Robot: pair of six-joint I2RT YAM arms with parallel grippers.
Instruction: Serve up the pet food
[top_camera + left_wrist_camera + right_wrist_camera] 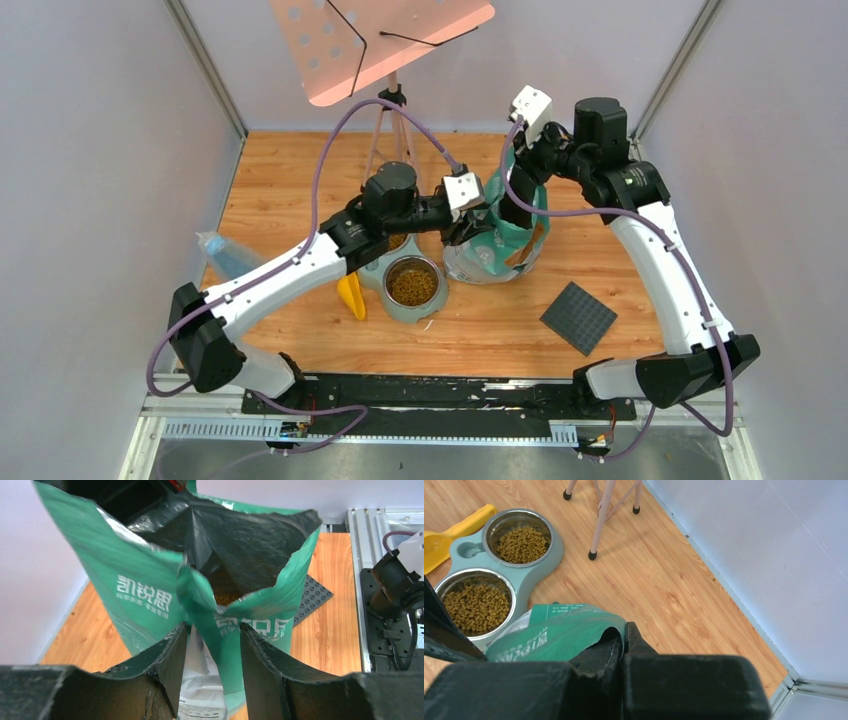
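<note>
My right hand (624,632) pinches the bag (549,635) by its rim, keeping it upright. My left hand (212,645) straddles the front edge, fingers (170,655) apart.

White-and-black arms (290,272); purple cables (716,335)
</note>
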